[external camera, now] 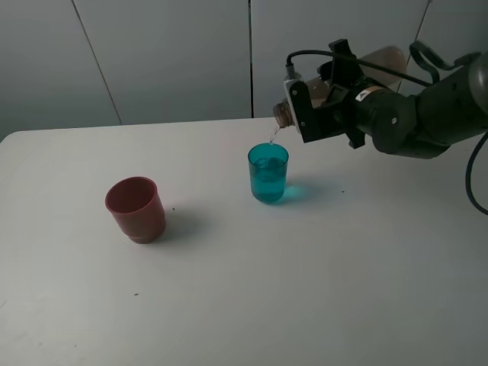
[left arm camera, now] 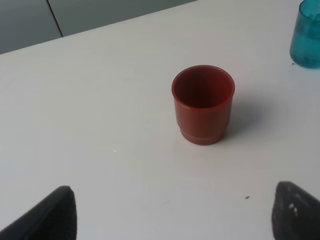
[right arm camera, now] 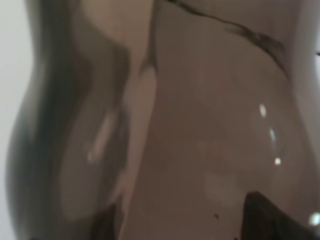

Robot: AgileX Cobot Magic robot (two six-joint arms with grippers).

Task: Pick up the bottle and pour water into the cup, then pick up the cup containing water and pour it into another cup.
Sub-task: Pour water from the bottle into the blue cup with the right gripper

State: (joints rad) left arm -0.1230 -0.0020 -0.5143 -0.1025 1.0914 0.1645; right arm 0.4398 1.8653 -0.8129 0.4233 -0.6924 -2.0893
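Observation:
My right gripper (external camera: 324,103) is shut on the smoky grey-brown bottle (external camera: 381,61), which lies tilted almost flat with its neck (external camera: 283,114) just above the teal cup (external camera: 268,173). A thin stream of water falls from the neck into the teal cup, which holds water. The bottle's body (right arm camera: 175,125) fills the right wrist view. The dull-red cup (external camera: 136,209) stands upright and empty at the left, also seen in the left wrist view (left arm camera: 203,104). My left gripper (left arm camera: 172,215) is open, well above the table, a short way from the red cup.
The white table (external camera: 244,305) bears only the two cups. The teal cup's side shows at the edge of the left wrist view (left arm camera: 307,35). Grey wall panels stand behind the table's far edge.

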